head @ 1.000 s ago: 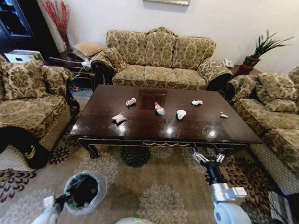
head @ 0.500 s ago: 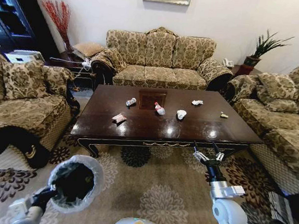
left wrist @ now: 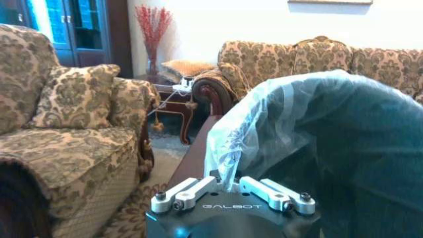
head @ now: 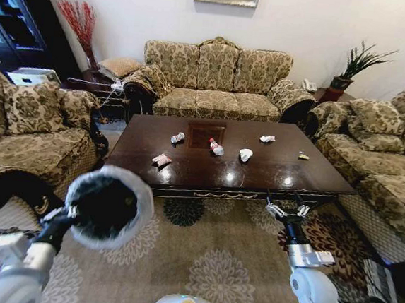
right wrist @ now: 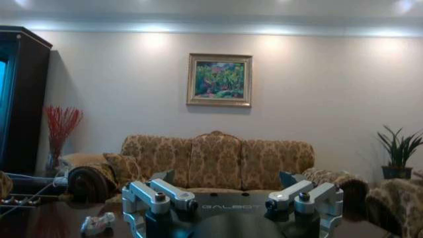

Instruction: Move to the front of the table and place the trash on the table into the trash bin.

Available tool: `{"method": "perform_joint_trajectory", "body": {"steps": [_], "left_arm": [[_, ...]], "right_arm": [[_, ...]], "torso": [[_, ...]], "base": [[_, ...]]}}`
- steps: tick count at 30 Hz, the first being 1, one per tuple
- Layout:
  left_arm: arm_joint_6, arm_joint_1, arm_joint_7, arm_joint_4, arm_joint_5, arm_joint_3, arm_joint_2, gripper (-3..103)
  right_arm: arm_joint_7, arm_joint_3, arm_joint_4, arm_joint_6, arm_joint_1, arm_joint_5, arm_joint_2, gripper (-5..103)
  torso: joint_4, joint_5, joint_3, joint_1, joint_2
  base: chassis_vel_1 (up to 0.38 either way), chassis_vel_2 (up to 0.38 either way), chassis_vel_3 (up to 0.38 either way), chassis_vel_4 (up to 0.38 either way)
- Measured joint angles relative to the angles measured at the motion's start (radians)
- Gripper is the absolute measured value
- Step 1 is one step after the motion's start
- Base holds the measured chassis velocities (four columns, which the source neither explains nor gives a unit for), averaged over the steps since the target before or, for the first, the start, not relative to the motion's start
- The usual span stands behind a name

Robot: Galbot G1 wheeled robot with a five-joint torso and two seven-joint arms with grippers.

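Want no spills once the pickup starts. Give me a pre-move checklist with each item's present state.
1. Left gripper shut on the trash bin bag rim: ok.
2. Bin off the floor, mouth seen from the head view: ok.
3. Right gripper open and holding nothing: ok.
4. Right gripper over the table: not ok, it sits before the near edge.
5. Trash lying on the tabletop: ok.
6. Bin holding no litter: cannot tell.

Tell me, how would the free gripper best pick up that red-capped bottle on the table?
Probably from above, across its clear body. The bottle lies on its side on the table, cap toward the sofa, with bare wood around it. The right gripper is open near the front edge.
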Motion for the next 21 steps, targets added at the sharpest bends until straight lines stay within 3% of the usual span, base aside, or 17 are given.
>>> {"method": "perform_joint_trajectory", "body": {"steps": [3, 10, 21], "left_arm": [[0.01, -0.07, -0.002, 0.055, -0.035, 0.004, 0.057, 0], [0.018, -0.124, -0.004, 0.1, -0.083, 0.001, 0.112, 0], [0.034, -0.19, -0.002, 0.153, -0.107, 0.02, 0.178, 0]], "right_arm": [[0.009, 0.002, 0.032, -0.019, -0.011, -0.008, -0.01, 100], [0.029, 0.008, 0.053, -0.04, -0.016, -0.032, -0.011, 100], [0.005, -0.009, 0.046, -0.063, -0.006, -0.03, -0.011, 100]], "torso": [[0.0001, -0.0001, 0.0, 0.0, 0.0], [0.0, 0.0003, 0.0, 0.0, 0.0], [0.0002, -0.0001, 0.0, 0.0, 0.0]], "base": [[-0.005, 0.048, 0.0, -0.058], [-0.019, 0.155, 0.001, -0.18], [0.052, 0.415, -0.042, -0.401]]}}
